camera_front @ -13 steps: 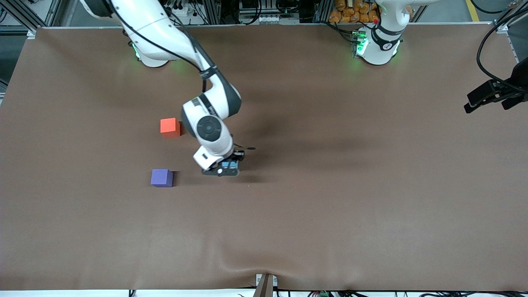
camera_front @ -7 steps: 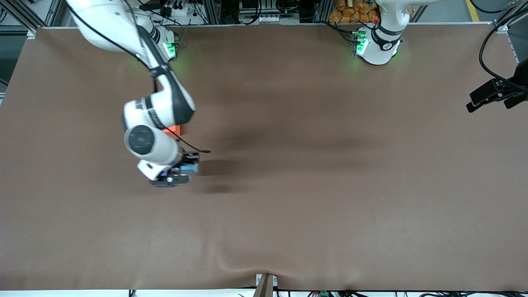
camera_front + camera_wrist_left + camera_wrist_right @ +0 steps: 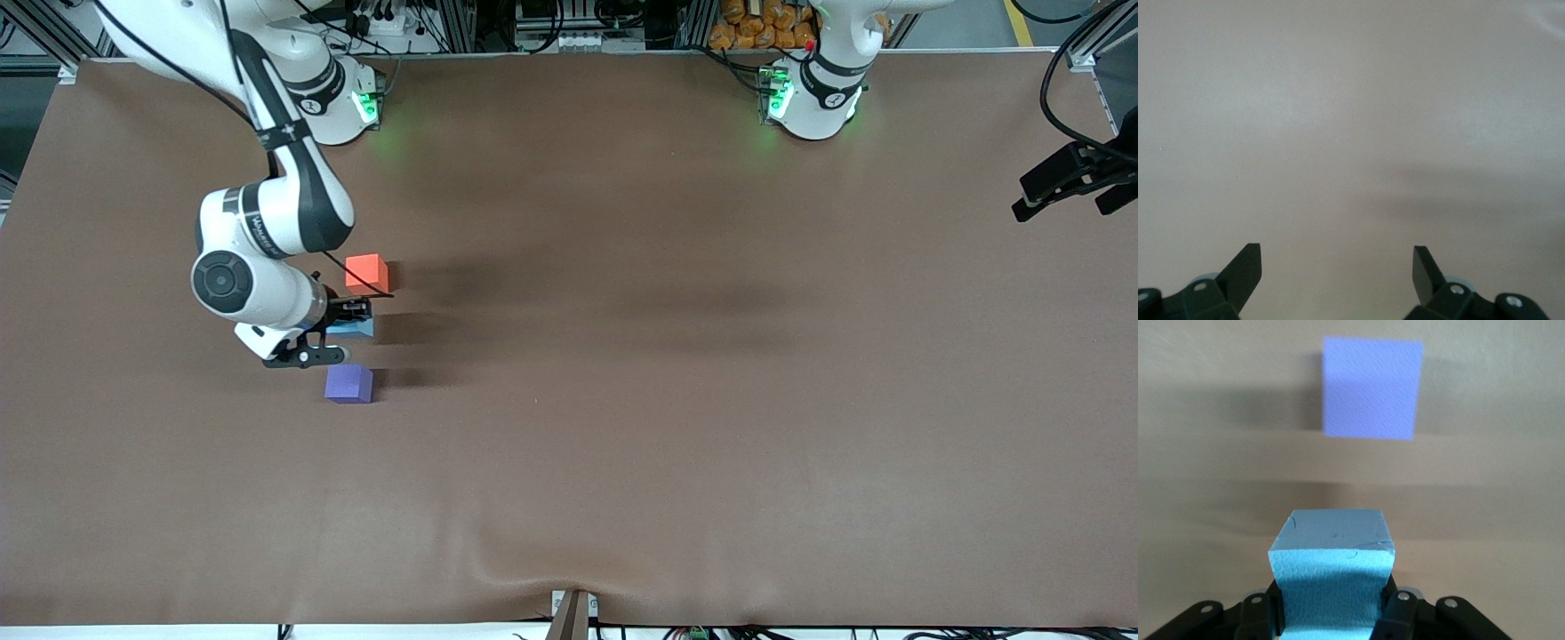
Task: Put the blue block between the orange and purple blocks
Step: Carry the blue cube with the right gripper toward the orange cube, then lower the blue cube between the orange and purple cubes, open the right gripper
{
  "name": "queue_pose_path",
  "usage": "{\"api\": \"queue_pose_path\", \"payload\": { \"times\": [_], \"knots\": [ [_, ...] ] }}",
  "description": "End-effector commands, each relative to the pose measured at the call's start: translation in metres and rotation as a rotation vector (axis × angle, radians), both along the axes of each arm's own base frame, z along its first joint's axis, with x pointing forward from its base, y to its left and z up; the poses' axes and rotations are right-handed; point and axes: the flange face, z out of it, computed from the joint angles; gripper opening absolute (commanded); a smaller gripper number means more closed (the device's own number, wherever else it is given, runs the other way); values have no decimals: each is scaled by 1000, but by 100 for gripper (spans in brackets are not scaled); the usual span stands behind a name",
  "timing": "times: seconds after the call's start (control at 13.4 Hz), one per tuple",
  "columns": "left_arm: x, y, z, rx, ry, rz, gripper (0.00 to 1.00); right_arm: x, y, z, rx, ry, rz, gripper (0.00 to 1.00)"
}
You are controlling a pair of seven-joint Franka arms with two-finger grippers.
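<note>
My right gripper (image 3: 342, 327) is shut on the sky-blue block (image 3: 354, 328) and holds it over the gap between the orange block (image 3: 365, 273) and the purple block (image 3: 348, 383). In the right wrist view the blue block (image 3: 1331, 573) sits squeezed between the fingers, with the purple block (image 3: 1371, 387) lying on the mat. The orange block is out of that view. My left gripper (image 3: 1071, 185) is open and empty, waiting above the table's edge at the left arm's end; its wrist view shows the fingertips (image 3: 1246, 267) spread over bare mat.
The brown mat (image 3: 676, 373) covers the whole table. The right arm's elbow and wrist (image 3: 258, 267) hang over the mat beside the orange block, toward the right arm's end. A bracket (image 3: 573, 612) sits at the table edge nearest the front camera.
My right arm has swung toward its own end of the table, carrying the blue block from the mat's middle to over the gap between the orange and purple blocks. The left arm rose slightly.
</note>
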Motion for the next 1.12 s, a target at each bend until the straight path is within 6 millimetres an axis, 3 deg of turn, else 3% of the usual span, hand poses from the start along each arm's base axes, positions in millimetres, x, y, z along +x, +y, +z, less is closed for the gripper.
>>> {"api": "queue_pose_path", "payload": {
  "times": [0.0,0.3,1.04],
  "knots": [
    [1,1,-4,2,8,-19,100,-24,-3,-17,4,-9,13,6],
    [1,0,-4,4,9,-21,100,-18,-18,-43,8,-86,-16,6],
    [3,5,-6,4,5,-11,100,-16,-11,-70,10,-90,-30,14]
  ]
}}
